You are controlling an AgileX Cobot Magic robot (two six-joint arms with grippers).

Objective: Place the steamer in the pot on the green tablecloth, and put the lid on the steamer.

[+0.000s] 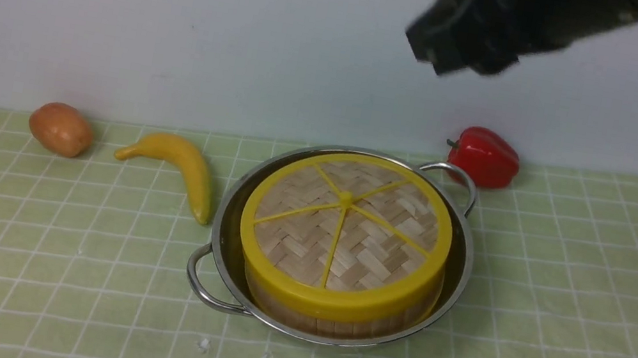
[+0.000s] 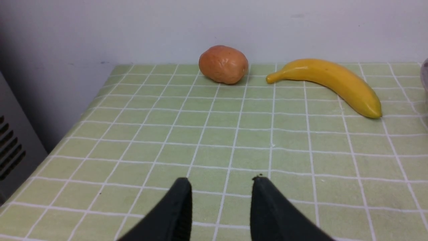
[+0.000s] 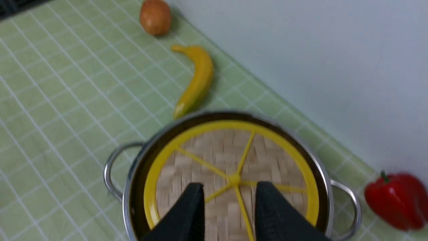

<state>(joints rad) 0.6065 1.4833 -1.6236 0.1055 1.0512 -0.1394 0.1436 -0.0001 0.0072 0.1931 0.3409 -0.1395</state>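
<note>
The shiny steel pot (image 1: 457,273) sits on the green tablecloth (image 1: 584,301). The bamboo steamer (image 1: 333,324) stands inside it, and the woven lid (image 1: 343,225) with yellow rim and spokes lies on top, hiding the steamer's contents. My right gripper (image 3: 229,187) is open and empty, held high above the lid (image 3: 214,167); in the front view only its blurred black arm (image 1: 488,19) shows at the top. My left gripper (image 2: 221,182) is open and empty over bare cloth (image 2: 200,134), away from the pot; it is out of the front view.
A brown potato (image 1: 61,128) and a yellow banana (image 1: 182,166) lie left of the pot near the back wall. A red bell pepper (image 1: 485,157) lies behind the pot's right handle (image 1: 455,176). A grey vented panel (image 2: 13,147) stands beyond the cloth's left edge.
</note>
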